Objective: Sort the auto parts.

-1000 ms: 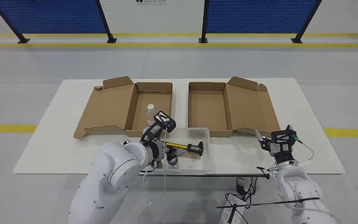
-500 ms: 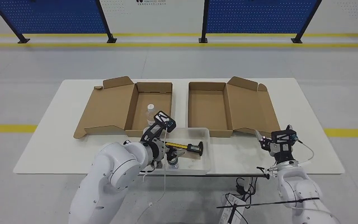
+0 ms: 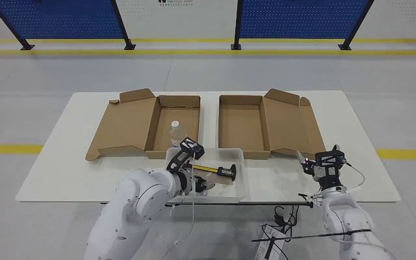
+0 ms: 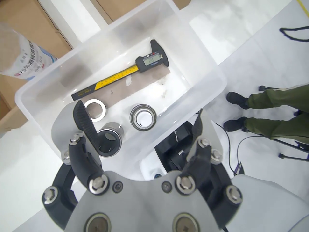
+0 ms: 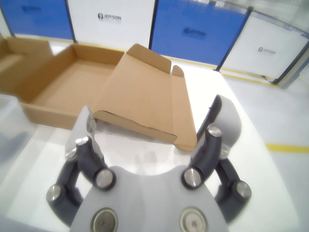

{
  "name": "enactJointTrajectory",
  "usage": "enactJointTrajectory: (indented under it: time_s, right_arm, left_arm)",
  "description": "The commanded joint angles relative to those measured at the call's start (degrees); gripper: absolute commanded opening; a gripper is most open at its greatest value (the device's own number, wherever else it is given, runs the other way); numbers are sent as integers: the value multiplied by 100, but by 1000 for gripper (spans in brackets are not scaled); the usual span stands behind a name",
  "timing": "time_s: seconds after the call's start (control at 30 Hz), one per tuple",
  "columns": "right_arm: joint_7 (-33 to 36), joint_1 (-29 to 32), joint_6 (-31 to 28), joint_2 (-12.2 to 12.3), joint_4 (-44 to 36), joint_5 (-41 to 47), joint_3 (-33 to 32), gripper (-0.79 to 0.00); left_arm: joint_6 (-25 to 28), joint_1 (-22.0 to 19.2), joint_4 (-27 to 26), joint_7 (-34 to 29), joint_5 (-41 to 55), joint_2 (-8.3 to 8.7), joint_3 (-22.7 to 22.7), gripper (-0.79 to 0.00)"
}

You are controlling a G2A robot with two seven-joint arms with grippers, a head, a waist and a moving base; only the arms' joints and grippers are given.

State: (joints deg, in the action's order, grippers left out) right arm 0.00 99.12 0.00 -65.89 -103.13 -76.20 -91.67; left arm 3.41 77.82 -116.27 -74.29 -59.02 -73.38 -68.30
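Blue fence panels (image 3: 65, 16); grey floor (image 3: 208, 71); yellow lines (image 3: 13, 149).

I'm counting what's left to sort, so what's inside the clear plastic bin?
A caliper, a flat metal ring, a metal cup and a dark sleeve, partly covered by a gripper finger. A brown sheet lies under the caliper.
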Motion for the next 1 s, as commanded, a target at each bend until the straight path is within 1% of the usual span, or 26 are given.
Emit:
enactJointTrajectory:
  time_s: [0.0,0.3,0.33,0.4,0.5,0.57,0.67,0.73,0.83,0.9,0.93,0.97]
  right_arm:
    - [0,0,0,0,0,0,0,0]
    - [0,0,0,0,0,0,0,0]
    - [0,0,0,0,0,0,0,0]
    - [0,0,0,0,0,0,0,0]
    - [0,0,0,0,0,0,0,0]
    - [0,0,0,0,0,0,0,0]
    - [0,0,0,0,0,0,0,0]
    - [0,0,0,0,0,0,0,0]
    - [0,0,0,0,0,0,0,0]
    - [0,0,0,0,0,0,0,0]
    - [0,0,0,0,0,0,0,0]
    - [0,0,0,0,0,0,0,0]
  left_arm:
    - [-154,-31,124,-57,43,-5,65,0]
    - [-573,-225,581,-198,-23,-17,331,0]
    - [-607,-260,614,-207,-33,-20,363,-22]
    - [-657,-319,687,-229,-40,-25,418,-154]
    - [-732,-398,789,-282,-25,-31,486,-163]
    - [-761,-434,849,-308,-41,-32,534,-243]
    - [-804,-477,934,-336,-75,-30,581,-271]
    - [-831,-494,980,-341,-70,-29,598,-305]
    - [-836,-509,1046,-362,-77,-23,620,-320]
    - [-838,-522,1068,-380,-85,-19,637,-363]
    - [-841,-525,1075,-382,-81,-17,644,-363]
    - [-844,-530,1080,-386,-75,-16,652,-345]
